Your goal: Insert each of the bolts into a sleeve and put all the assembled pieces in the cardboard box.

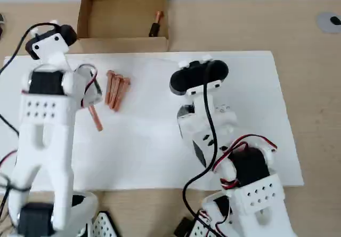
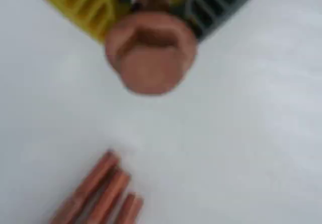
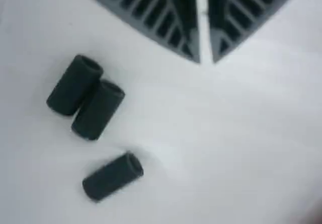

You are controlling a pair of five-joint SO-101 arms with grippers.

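My left gripper (image 1: 90,96) hovers over the left side of the white sheet, shut on a copper bolt (image 1: 96,117) that slants down from it. In the left wrist view the bolt's round head (image 2: 151,53) sits between the yellow and black fingers (image 2: 95,7). Three loose copper bolts (image 1: 116,88) lie side by side just to the right of it, the same bolts (image 2: 100,194) seen in the left wrist view. My right gripper (image 3: 205,58) is shut and holds nothing, close above three black sleeves (image 3: 98,110) lying on the sheet. The cardboard box (image 1: 88,18) holds one assembled piece (image 1: 156,24).
A white sheet (image 1: 149,152) covers the wooden table. The right arm (image 1: 205,114) stands over the sheet's centre-right and hides the sleeves from above. The box sits at the sheet's far edge. A grey disc (image 1: 329,22) lies at the far right.
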